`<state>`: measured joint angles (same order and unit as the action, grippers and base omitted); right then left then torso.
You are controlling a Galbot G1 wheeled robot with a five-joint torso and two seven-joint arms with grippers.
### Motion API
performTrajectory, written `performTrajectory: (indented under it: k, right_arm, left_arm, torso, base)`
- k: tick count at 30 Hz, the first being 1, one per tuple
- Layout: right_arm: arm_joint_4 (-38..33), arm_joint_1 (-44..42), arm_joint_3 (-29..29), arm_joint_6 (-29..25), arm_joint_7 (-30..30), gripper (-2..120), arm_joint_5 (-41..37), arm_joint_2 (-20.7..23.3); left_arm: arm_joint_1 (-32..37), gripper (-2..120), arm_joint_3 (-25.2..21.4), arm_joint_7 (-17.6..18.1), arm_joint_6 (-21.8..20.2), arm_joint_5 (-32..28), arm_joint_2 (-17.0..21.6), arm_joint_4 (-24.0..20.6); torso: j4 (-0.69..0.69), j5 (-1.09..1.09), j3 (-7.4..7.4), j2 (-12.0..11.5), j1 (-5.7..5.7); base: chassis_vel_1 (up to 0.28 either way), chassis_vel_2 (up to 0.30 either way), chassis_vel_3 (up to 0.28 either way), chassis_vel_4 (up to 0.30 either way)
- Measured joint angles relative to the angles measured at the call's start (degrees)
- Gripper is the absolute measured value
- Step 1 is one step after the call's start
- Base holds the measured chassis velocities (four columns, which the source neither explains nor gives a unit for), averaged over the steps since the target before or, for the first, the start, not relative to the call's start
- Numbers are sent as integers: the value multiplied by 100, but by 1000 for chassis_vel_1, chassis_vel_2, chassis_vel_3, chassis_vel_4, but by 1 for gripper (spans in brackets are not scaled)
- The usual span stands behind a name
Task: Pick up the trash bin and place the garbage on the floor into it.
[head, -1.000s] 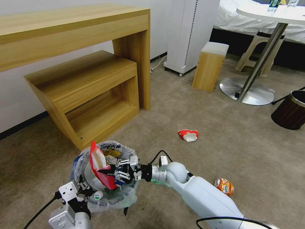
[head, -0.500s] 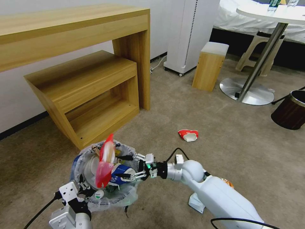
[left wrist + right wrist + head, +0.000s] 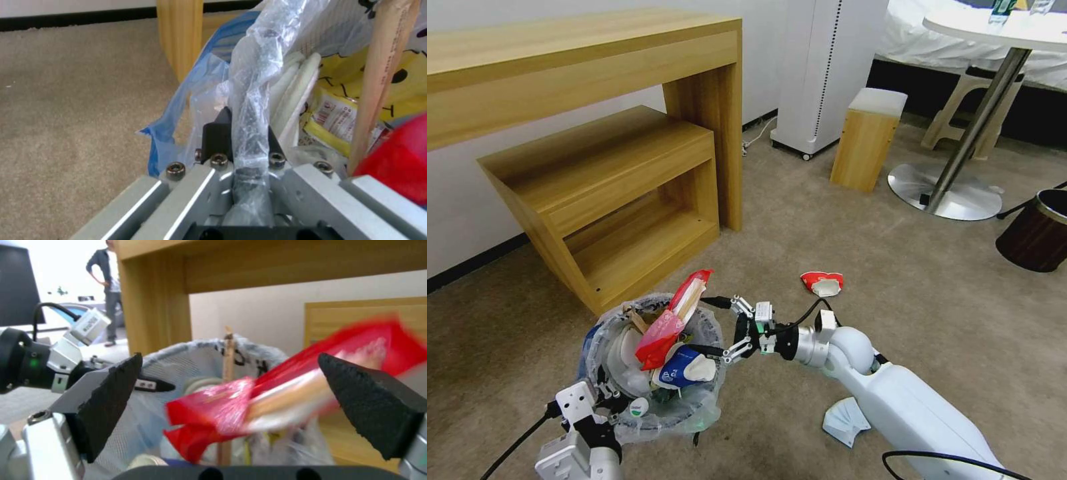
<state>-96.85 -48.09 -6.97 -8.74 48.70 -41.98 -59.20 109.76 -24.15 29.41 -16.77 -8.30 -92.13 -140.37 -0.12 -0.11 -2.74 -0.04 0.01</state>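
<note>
The blue trash bin (image 3: 594, 347), lined with a crinkly bag, stands on the beige floor (image 3: 894, 267) and is full of garbage. A red wrapper (image 3: 670, 320) leans out of its top beside a blue-white cup (image 3: 684, 368) and a wooden stick (image 3: 378, 86). My left gripper (image 3: 604, 393) is shut on the bag-covered bin rim (image 3: 249, 133). My right gripper (image 3: 704, 325) stands open just right of the bin, and the red wrapper (image 3: 213, 406) lies loose beyond its fingertips. A red-white cup (image 3: 822, 283) and a pale folded mask (image 3: 844, 421) lie on the floor.
A wooden desk with a low shelf (image 3: 614, 173) stands close behind the bin. Farther right are a white unit (image 3: 827, 67), a wooden stool (image 3: 867, 137), a round table's metal base (image 3: 947, 193) and a dark brown bin (image 3: 1037, 230).
My right gripper opened, let go of the red wrapper and drew back to the right. The wrapper tipped over and now rests in the bin. The left gripper has not moved.
</note>
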Motion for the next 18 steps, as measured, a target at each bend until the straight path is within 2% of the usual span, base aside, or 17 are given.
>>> performTrajectory:
  k: [7, 14, 16, 17, 18]
  right_arm:
    - [-653, -393, 454, 15, -593, 100, -144, 449]
    - [-968, -648, 699, 25, -1180, 100, -115, 577]
    - [-1428, -1026, 1058, 418, -2468, 100, 113, 700]
    - [-1572, -1156, 1186, 571, -2804, 100, 139, 734]
    - [-1972, -1555, 1547, 1027, -3552, 100, 182, 840]
  left_arm:
    - [-27, 0, -13, -3, 0, -42, 0, -7]
    - [-73, 0, -34, -4, 0, -96, 0, 20]
    - [-126, 0, -74, 0, -21, -177, 0, 45]
    - [-141, 0, -88, 1, -33, -210, 0, 47]
    - [-182, 0, -135, 12, -68, -309, 0, 48]
  torso:
    - [0, 0, 0, 0, 0]
    - [0, 0, 0, 0, 0]
    - [0, 0, 0, 0, 0]
    - [1, 0, 0, 0, 0]
    - [-1, 0, 0, 0, -1]
  base:
    - [0, 0, 0, 0]
    - [0, 0, 0, 0]
    - [0, 0, 0, 0]
    - [0, 0, 0, 0]
    - [0, 0, 0, 0]
